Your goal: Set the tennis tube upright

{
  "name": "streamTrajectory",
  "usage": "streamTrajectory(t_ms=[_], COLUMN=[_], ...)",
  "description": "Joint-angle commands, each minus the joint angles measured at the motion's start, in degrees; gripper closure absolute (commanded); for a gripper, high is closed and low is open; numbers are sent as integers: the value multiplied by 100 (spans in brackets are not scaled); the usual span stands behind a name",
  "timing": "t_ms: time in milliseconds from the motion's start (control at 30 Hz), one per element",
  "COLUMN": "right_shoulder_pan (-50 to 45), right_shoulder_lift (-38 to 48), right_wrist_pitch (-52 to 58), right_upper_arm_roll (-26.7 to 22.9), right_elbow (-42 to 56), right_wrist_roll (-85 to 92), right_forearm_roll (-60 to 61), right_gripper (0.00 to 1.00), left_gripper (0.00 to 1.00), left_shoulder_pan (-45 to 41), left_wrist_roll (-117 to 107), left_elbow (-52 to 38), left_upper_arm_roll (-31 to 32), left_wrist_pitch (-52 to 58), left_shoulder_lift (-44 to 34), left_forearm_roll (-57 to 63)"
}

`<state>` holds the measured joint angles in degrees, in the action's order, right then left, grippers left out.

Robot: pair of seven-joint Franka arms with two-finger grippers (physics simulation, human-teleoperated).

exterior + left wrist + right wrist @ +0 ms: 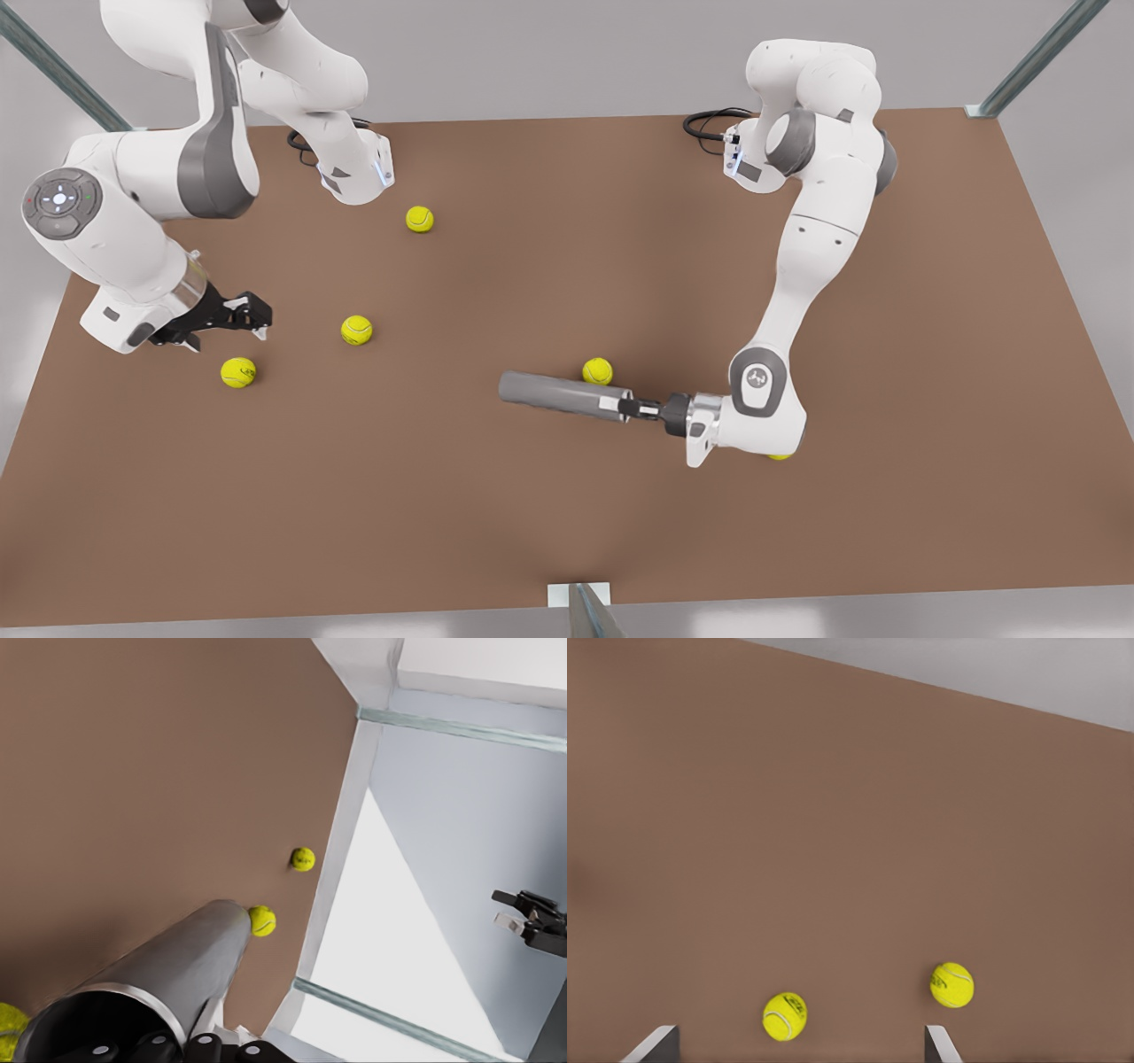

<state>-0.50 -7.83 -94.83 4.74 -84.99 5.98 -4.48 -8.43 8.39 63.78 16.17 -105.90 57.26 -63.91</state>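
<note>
That tennis tube [556, 395] looks a stiff, light, smooth-walled can, likely slick, so the open rim is the sensible place to pinch. It is held up above mid-table, a tennis ball [597, 370] just behind it. The left gripper [631, 408] is clamped on that silvery rim end at the front view's right. The right gripper [257, 321] waits spread wide, holding nothing, well apart.
</note>
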Motion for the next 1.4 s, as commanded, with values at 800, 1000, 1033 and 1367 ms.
streamTrajectory(t_ms=[800, 1000, 1033, 1367], right_shoulder_pan=[-73, -20, -11, -55], right_shoulder_lift=[-70, -70, -70, -149], right_wrist_pitch=[-9, -9, -9, -18], right_upper_arm_roll=[9, 0, 0, 0], right_elbow=[44, 53, 53, 53], right_wrist_roll=[35, 70, 70, 62], right_forearm_roll=[-9, 0, 0, 0], right_gripper=[0, 0, 0, 0], left_gripper=[79, 79, 79, 79], left_shoulder_pan=[148, 201, 201, -229], left_wrist_roll=[-2579, -2702, -2720, -2966], left_elbow=[-701, -683, -683, -639], left_upper_arm_roll=[-316, -430, -421, -413], left_wrist_pitch=[773, 870, 870, 861], left_shoulder_lift=[-1190, -1515, -1542, -1639], left_forearm_roll=[3314, 4053, 4307, 6655])
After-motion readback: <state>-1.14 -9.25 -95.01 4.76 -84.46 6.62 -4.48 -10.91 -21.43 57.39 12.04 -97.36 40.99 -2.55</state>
